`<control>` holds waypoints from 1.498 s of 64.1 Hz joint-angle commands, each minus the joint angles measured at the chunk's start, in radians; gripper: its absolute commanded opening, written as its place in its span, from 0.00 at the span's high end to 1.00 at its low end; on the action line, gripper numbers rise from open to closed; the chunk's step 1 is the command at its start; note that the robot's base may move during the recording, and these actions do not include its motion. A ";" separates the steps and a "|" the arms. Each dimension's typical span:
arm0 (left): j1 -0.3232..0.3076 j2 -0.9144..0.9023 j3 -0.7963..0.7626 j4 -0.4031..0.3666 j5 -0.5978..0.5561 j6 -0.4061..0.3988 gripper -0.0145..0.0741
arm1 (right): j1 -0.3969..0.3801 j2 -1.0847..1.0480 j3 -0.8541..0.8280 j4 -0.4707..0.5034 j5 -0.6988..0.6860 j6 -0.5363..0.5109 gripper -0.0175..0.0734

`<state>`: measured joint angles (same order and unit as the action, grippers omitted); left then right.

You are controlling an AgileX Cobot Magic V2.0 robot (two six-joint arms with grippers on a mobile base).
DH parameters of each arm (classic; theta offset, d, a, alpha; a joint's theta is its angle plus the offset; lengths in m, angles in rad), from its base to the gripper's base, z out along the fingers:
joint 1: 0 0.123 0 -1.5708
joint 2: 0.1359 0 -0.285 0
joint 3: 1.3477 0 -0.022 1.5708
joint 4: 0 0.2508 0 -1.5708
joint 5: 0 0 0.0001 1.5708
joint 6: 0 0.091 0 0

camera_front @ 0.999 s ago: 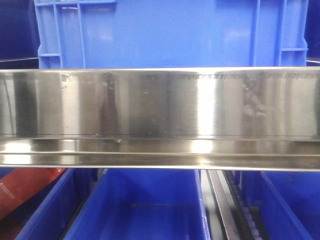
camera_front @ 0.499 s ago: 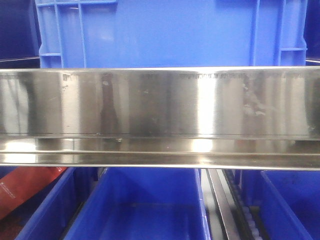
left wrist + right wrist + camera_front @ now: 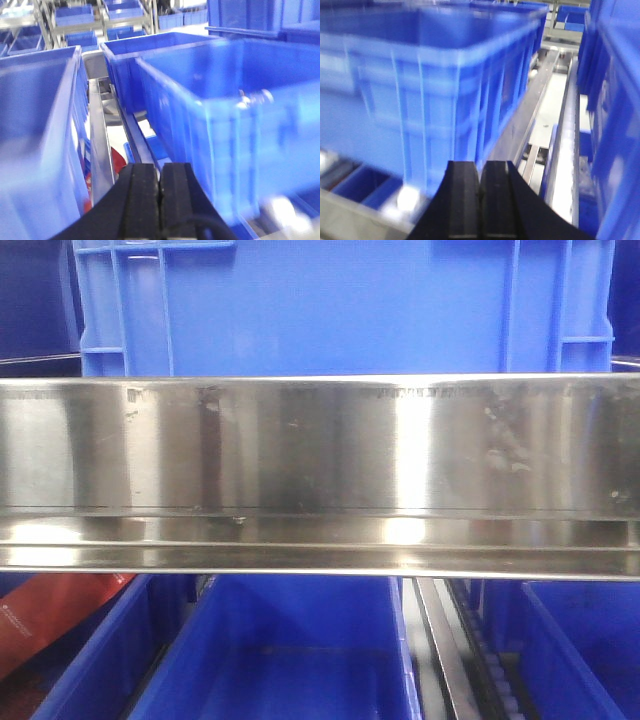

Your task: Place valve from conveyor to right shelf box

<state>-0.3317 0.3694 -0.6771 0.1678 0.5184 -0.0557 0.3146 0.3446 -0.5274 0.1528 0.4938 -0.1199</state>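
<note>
Front view barely differing from half-second earlier: dark reflection on shelf rail shifting slightly, blue crate above staying put. Front view showing only rail filling frame, lower blue bins beneath, red item at lower left. Wrist views, blurred, showing crates alongside rack rails instead. Left gripper clenching, pads pressing together, holding nothing. Right gripper likewise clenching on nothing. Valve and conveyor appearing in no view.

tiny white print on red object at lower left, unreadable, no other text
</note>
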 commanded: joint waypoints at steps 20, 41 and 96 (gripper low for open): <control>0.001 -0.167 0.209 -0.009 -0.140 -0.008 0.96 | -0.007 -0.093 0.108 -0.010 -0.084 0.000 0.98; 0.001 -0.167 0.209 -0.009 -0.143 -0.008 0.96 | -0.007 -0.093 0.108 -0.010 -0.081 0.000 0.98; 0.343 -0.369 0.555 -0.210 -0.358 0.127 0.96 | -0.007 -0.093 0.108 -0.010 -0.081 0.000 0.98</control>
<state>-0.0101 0.0275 -0.1942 -0.0279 0.2163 0.0604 0.3146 0.2560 -0.4237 0.1528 0.4416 -0.1199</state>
